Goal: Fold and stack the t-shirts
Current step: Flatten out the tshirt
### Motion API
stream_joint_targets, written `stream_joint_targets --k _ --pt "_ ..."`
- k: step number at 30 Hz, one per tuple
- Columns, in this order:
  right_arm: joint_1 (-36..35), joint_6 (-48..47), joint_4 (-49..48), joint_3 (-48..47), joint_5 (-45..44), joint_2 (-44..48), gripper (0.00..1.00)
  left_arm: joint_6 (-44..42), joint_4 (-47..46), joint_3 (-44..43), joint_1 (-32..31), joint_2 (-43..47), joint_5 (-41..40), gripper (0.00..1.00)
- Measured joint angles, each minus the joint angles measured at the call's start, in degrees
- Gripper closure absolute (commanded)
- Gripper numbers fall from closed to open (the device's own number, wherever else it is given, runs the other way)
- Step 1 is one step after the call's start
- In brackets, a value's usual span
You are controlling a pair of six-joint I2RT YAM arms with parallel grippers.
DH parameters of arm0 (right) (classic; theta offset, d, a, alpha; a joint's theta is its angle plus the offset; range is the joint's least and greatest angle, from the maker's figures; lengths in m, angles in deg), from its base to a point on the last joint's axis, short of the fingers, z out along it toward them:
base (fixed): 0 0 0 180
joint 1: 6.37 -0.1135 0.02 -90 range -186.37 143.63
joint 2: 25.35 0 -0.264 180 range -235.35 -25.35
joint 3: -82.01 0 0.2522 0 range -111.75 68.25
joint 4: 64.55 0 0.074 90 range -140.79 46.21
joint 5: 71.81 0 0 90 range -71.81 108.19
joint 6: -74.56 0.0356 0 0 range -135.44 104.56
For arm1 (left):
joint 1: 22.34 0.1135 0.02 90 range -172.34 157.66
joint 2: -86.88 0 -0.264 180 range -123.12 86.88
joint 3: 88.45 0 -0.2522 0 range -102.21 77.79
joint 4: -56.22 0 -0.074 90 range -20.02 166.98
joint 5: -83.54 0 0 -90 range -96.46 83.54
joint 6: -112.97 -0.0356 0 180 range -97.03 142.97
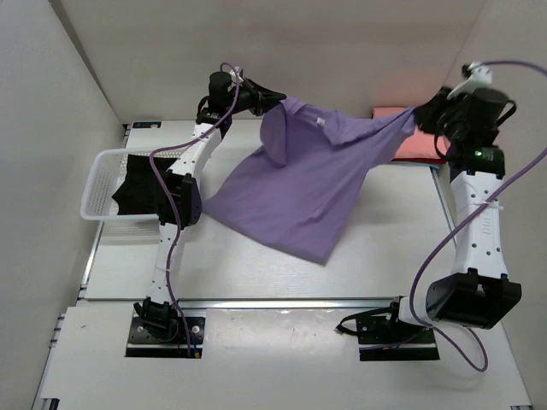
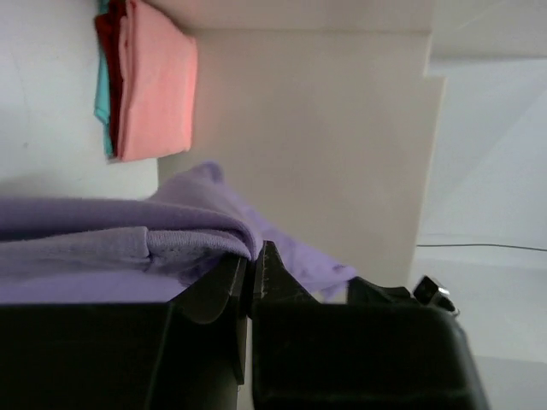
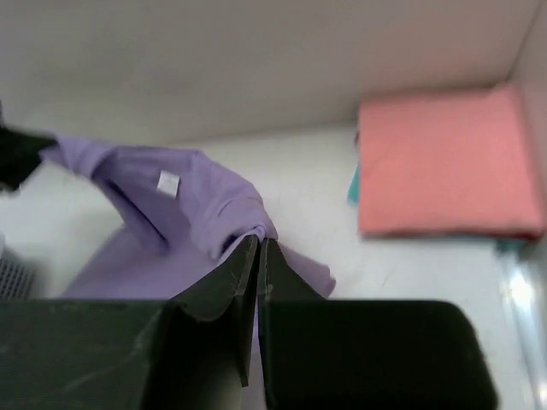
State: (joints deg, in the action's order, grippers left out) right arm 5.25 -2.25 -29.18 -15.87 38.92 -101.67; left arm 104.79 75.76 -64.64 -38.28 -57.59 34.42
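The lilac-purple t-shirt [image 1: 299, 184] hangs stretched between both grippers above the table, its lower hem drooping to the table. My left gripper [image 1: 275, 100] is shut on its left shoulder [image 2: 197, 239]. My right gripper [image 1: 420, 115] is shut on its right shoulder [image 3: 248, 218]. A folded salmon-pink t-shirt [image 1: 408, 141] lies at the back right on a folded dark red one and a teal one [image 3: 352, 184]; the stack also shows in the left wrist view [image 2: 154, 81]. A black t-shirt [image 1: 137, 190] lies in the basket.
A white lattice basket [image 1: 104, 184] stands at the left edge of the table. White walls enclose the back and sides. A metal rail [image 1: 291, 301] runs along the near edge.
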Motion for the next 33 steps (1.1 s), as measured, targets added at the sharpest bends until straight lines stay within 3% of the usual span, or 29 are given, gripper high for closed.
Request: stream_joint_targets --k 5,7,10,14,16,18,19,20,21,22,23,25,27,28,29,31,33 --pt "-2.4 -6.0 -1.0 -18.6 -6.6 -0.3 1.0 7.0 -7.8 2.1 1.9 3.7 0.2 1.0" --pt "-3.4 -7.5 -3.2 -21.7 -7.4 2.8 1.0 7.8 -9.9 2.1 2.8 7.8 0.6 1.0" --pt "-3.6 -7.8 -5.1 -19.7 -7.0 9.6 1.0 6.3 -11.1 3.1 3.9 15.1 2.1 1.0" --pt "-4.5 -6.2 -6.3 -8.5 -4.2 19.3 1.0 -1.8 -9.3 10.2 3.7 27.3 2.7 0.99" --pt "-7.3 -4.5 -7.0 -0.2 -2.4 23.6 1.0 -8.1 -5.2 13.5 2.9 31.4 1.9 0.61" --pt "-12.7 -2.7 -6.0 8.1 -1.0 25.8 1.0 -15.2 -0.7 18.1 2.0 34.4 -0.1 0.55" --pt "-15.6 -2.1 -5.3 11.5 -0.7 25.9 1.0 -17.7 1.3 21.1 1.8 35.8 -1.2 0.45" --pt "-20.6 -1.3 -4.3 15.0 -1.0 25.7 1.0 -20.5 2.9 25.7 1.7 37.4 -3.0 0.28" --pt "-27.0 -0.7 -2.9 18.1 -1.9 25.4 0.97 -22.6 4.6 29.4 2.0 38.4 -4.2 0.19" --pt "-33.6 -0.1 -2.4 20.8 -2.7 23.9 0.8 -24.2 6.6 33.2 2.6 39.1 -5.6 0.09" --pt "-39.8 0.5 -1.7 23.0 -3.2 22.1 0.72 -25.7 8.9 35.9 3.3 39.3 -6.7 0.06" --pt "-49.8 1.6 -0.6 26.6 -3.8 18.9 0.59 -27.9 13.8 39.5 5.3 38.9 -9.0 0.06" --pt "-55.1 2.2 -0.1 28.6 -1.8 16.2 0.58 -29.9 17.6 42.1 7.3 38.8 -10.9 0.07" --pt "-55.7 2.1 -0.1 28.8 -1.5 15.3 0.63 -30.8 18.9 42.7 8.3 38.9 -11.7 0.16" --pt "-55.8 2.0 -0.4 28.8 -1.4 14.5 0.65 -31.6 19.9 43.1 9.0 39.2 -12.5 0.31" --pt "-54.9 1.8 -1.1 28.8 -2.1 14.0 0.62 -32.7 20.0 45.5 9.5 41.1 -13.5 0.42" --pt "-51.9 1.4 -2.2 28.9 -2.6 14.2 0.63 -33.7 19.8 49.6 8.7 44.5 -13.6 0.26"
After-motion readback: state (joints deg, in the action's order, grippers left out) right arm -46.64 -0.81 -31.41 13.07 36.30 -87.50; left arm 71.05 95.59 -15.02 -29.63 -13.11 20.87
